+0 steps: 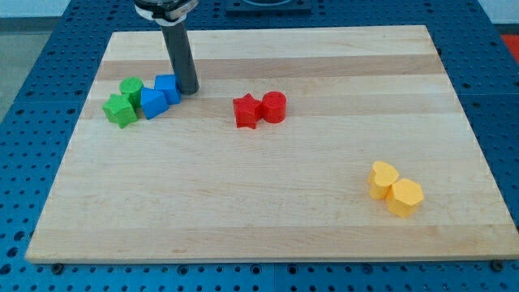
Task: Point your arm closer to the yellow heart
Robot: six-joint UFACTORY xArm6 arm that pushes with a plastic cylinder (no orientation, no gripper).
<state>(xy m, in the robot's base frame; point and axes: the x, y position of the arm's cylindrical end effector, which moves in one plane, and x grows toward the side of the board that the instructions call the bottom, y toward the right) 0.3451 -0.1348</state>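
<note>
The yellow heart lies near the view's bottom right, touching a yellow hexagon on its lower right. My tip rests at the view's upper left, just right of a blue cube, far from the yellow heart. The dark rod rises from the tip to the view's top edge.
A blue triangle-like block sits below the blue cube. A green cylinder and a green star lie left of them. A red star and a red cylinder sit together mid-board. The wooden board lies on a blue perforated table.
</note>
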